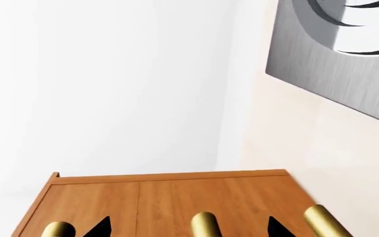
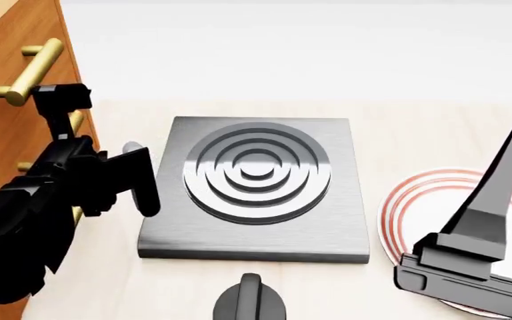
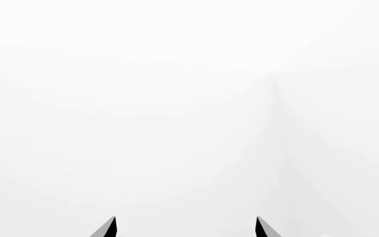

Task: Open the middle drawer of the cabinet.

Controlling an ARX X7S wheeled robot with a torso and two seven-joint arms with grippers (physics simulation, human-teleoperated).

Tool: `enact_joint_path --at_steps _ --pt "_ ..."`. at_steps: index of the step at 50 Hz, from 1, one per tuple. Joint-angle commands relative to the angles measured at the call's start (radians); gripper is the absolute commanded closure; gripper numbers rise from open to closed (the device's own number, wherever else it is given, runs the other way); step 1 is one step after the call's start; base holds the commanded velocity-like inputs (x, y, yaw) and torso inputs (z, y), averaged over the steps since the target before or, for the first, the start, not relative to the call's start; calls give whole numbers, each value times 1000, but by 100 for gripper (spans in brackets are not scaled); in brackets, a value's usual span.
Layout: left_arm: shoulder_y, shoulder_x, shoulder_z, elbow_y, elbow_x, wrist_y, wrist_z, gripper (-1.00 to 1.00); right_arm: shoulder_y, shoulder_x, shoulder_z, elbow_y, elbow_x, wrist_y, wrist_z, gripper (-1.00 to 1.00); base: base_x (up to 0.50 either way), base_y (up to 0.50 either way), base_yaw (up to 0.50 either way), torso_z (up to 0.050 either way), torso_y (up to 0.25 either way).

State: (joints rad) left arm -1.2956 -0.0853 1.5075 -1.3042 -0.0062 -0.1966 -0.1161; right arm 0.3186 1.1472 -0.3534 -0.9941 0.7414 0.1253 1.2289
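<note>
At the far left of the head view stands the cabinet [image 2: 7, 120], its middle drawer not told apart with certainty there; no front looks pulled out, so I judge the opening not yet begun. The left hand [image 1: 188, 228] is open, its tips straddling the middle one [image 1: 204, 224] of three brass handles in its wrist view, likely the middle drawer's, ready to close and pull. Further right on the surface [image 2: 416, 140]: one stove plate [image 2: 256, 187], one red-ringed plate [image 2: 416, 207]. The right hand [image 3: 184, 228] is open, idle.

Reddish-brown cabinet [image 2: 7, 87], brass handles [image 2: 27, 70], grey ringed stove plate [image 2: 256, 193], red-ringed white plate [image 2: 416, 207]
</note>
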Motion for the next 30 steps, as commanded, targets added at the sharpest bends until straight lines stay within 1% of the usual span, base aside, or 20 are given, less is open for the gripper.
enact_joint_path --at_steps 1,18,30 --pt "2 -1 -10 -4 0 4 8 -100 28 0 -6 5 36 48 34 -100 0 0 0 0 0" --pt "2 -1 -14 -4 4 4 9 -100 30 3 -11 6 36 45 36 -100 0 0 0 0 0" --pt "35 -2 -2 -4 12 -4 12 -100 26 6 -11 9 32 36 38 -100 0 0 0 0 0"
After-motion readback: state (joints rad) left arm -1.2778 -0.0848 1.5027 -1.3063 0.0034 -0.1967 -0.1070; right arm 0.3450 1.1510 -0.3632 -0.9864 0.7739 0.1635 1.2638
